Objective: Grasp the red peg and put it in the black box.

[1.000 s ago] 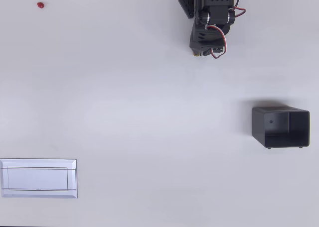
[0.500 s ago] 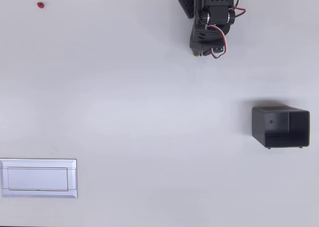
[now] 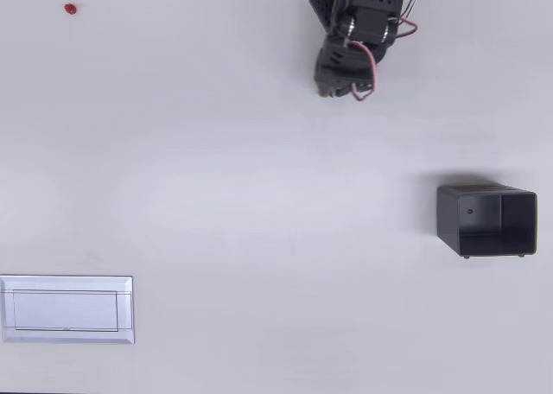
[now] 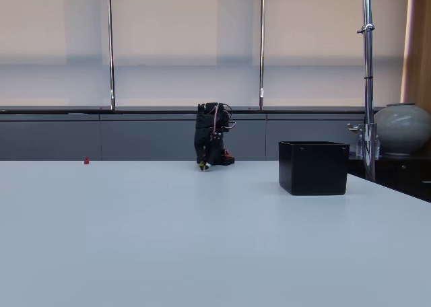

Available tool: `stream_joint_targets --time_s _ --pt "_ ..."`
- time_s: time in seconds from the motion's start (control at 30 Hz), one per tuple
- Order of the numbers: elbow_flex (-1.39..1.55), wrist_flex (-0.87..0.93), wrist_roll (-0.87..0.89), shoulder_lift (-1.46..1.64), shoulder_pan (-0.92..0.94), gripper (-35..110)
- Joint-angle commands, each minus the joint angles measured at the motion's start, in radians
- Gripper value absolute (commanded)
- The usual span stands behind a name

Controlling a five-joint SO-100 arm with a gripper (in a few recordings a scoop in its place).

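Room: in the fixed view, a wall of pale blinds (image 4: 182,24) divided by upright metal poles, with a grey sill band beneath; a round grey vase (image 4: 403,128) stands on a side unit at 3 o'clock of the frame.
Surface: a wide white table (image 3: 259,221), matte, evenly lit, with bare expanse between all items.
Arm: black, folded down on itself at the far edge of the table, at 12 o'clock in the overhead view (image 3: 354,31); red and white wires loop along its side, and an orange part shows at its top edge.
Gripper (image 3: 328,87): points down toward the table at the low end of the folded arm, tip close to the surface in the fixed view (image 4: 203,164); whether the fingers are apart or together cannot be told from either view. It carries nothing visible.
Black box (image 3: 486,219): at 3 o'clock of the overhead frame, well apart from the arm; its open side and dark interior are visible. In the fixed view (image 4: 313,167) it stands right of the arm.
White tray (image 3: 66,309): flat, rectangular, at 8 o'clock of the overhead frame, against the left edge.
Red peg (image 3: 70,9): on the table at 10 o'clock of the overhead frame, alone, well apart from gripper, box and tray; in the fixed view (image 4: 86,161) a tiny red speck near the far edge, left of the arm.
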Motion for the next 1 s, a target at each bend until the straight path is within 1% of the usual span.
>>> stream_joint_targets --time_s 0.0,0.1,0.17,0.27,0.37,0.53,0.6,0.63,0.7,0.77,0.9,0.97 --pt "0.011 0.003 -0.008 -0.048 0.273 0" --pt "0.011 -0.023 0.048 -0.017 0.469 0" --pt "0.011 -0.120 0.084 0.086 0.575 0" --pt "0.011 -0.316 0.109 0.259 0.699 0" --pt "0.011 -0.641 0.106 0.500 0.792 0" --pt "0.023 -1.304 0.072 0.986 0.893 0" --pt "0.025 -1.543 0.069 1.170 0.925 0" --pt "0.025 -1.652 0.067 1.253 0.934 1" --pt "0.023 -1.807 0.055 1.367 0.940 1" --pt "0.026 -1.855 0.054 1.405 0.951 2" --pt "0.063 -1.819 0.035 1.413 0.989 5" --pt "0.080 -1.838 0.012 1.434 1.017 10"
